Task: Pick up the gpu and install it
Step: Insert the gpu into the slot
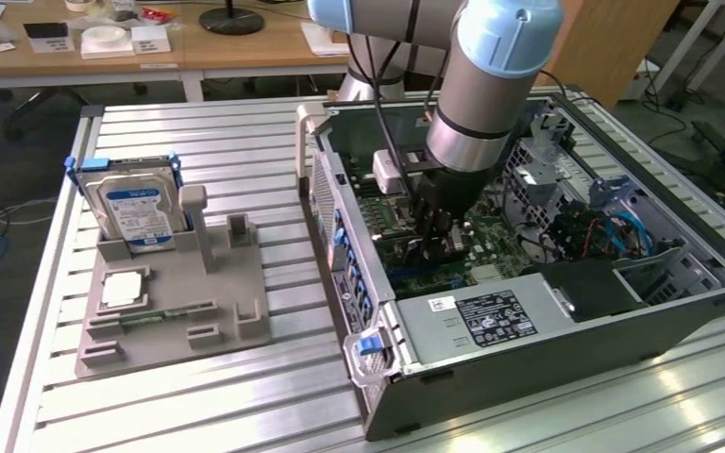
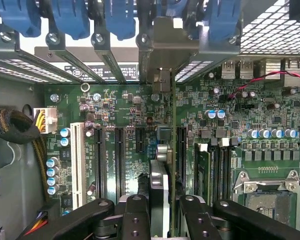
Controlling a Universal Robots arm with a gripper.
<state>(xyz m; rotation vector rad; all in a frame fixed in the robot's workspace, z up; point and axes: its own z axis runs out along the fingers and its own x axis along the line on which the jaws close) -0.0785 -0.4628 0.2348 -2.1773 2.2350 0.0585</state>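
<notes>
My gripper (image 1: 438, 226) is down inside the open computer case (image 1: 665, 330), over the motherboard (image 1: 495, 250). In the wrist view the gripper (image 2: 162, 217) is shut on the gpu (image 2: 160, 182), a thin card seen edge-on between the two black fingers (image 2: 135, 215). The card runs from the fingers toward the case's rear wall. Its silver-grey bracket (image 2: 165, 45) sits up against the rear slot openings. It stands upright over the dark expansion slots (image 2: 119, 160) of the motherboard (image 2: 215, 100). I cannot tell whether its lower edge is seated in a slot.
A grey fixture (image 1: 174, 302) on the slatted table holds a hard drive (image 1: 136, 208) with a blue-white label. The power supply (image 1: 489, 316) fills the case's near end. Blue slot latches (image 2: 70, 17), a white slot (image 2: 77, 165), a cable bundle (image 2: 15, 127) and the CPU socket (image 2: 270, 200) surround the card.
</notes>
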